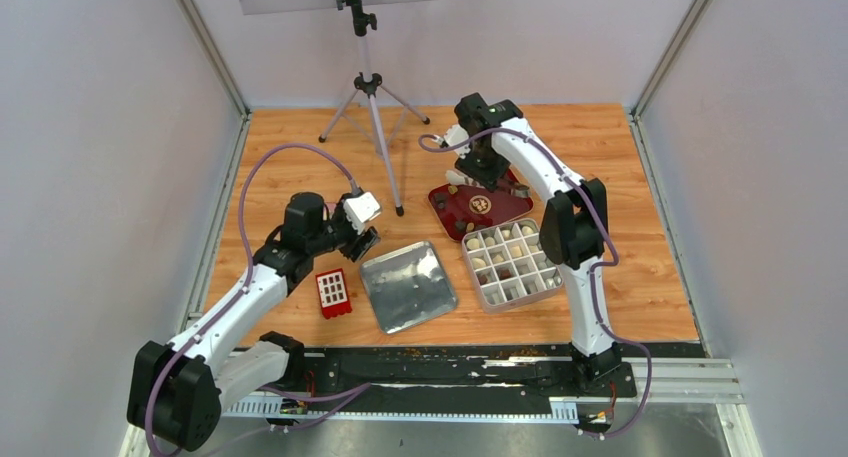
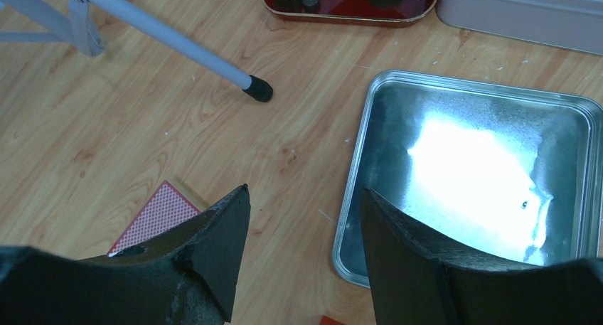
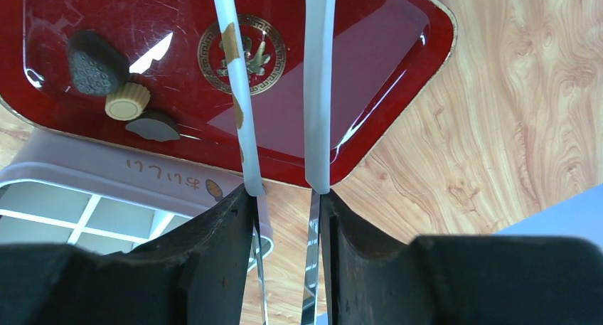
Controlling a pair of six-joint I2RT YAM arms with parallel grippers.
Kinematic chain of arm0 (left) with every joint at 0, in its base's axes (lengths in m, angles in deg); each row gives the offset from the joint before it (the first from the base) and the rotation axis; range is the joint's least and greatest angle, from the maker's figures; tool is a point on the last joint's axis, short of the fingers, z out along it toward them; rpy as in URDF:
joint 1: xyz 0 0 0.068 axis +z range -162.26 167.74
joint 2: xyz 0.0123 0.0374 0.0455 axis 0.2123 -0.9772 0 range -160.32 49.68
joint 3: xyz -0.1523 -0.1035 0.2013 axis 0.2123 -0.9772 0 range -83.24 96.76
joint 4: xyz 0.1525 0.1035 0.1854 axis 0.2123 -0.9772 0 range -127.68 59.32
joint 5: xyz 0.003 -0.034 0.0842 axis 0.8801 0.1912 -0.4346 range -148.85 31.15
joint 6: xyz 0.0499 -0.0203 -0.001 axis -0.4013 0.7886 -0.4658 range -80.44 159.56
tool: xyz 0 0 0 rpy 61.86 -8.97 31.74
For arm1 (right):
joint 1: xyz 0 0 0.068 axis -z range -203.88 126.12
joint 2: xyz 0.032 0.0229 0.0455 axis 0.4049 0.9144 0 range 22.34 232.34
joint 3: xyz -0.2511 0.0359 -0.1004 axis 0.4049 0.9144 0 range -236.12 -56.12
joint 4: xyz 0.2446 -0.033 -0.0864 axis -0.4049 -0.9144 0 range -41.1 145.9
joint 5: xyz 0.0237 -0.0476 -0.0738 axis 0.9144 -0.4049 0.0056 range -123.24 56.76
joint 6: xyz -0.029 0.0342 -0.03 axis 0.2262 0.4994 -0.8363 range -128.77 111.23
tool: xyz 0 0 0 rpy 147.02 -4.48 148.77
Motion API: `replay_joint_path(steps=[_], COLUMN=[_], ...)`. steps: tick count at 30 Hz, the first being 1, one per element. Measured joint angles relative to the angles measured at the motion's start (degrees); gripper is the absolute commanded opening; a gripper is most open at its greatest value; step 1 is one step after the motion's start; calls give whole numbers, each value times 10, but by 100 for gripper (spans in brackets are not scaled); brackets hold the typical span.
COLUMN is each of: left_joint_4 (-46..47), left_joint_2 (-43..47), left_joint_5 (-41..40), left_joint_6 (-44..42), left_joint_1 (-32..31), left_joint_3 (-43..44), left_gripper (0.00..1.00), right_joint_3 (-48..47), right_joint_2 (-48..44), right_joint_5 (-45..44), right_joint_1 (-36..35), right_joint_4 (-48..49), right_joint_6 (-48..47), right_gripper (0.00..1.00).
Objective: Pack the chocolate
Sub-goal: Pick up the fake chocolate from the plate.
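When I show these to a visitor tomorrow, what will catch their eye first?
Probably the glossy red tray with its gold emblem, at the middle of the table. The right gripper holds tweezers over it, and a few chocolates lie on it. Next comes the shiny metal tray nearer the arms, beside the partly filled divided box.

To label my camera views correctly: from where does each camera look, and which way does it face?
Top external: above and behind the bases, looking down at the table; left arm and right arm show.
Left wrist: on the left arm, facing down at the metal tray; open left gripper shows.
Right wrist: on the right arm, facing down at the red tray; right gripper holding tweezers shows.
Shared: both wrist views show the red tray.
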Motion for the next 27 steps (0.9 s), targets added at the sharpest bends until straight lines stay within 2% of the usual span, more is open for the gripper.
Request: replay_joint_path(steps=[13,27], left_joint_4=[1,1], left_joint_2=[8,14], left_joint_5=[0,1], left_joint_6=[0,1], left_joint_1=[3,12], left_joint_3=[-7,-8], left_gripper=[66,66], right_joint_3=[1,22], right_joint_2=[1,24], right_joint_5=[17,16], right_joint_1=[-10,-12], right_joint_4=[-6,-12], right_joint_6=[18,24], right_gripper=[40,36])
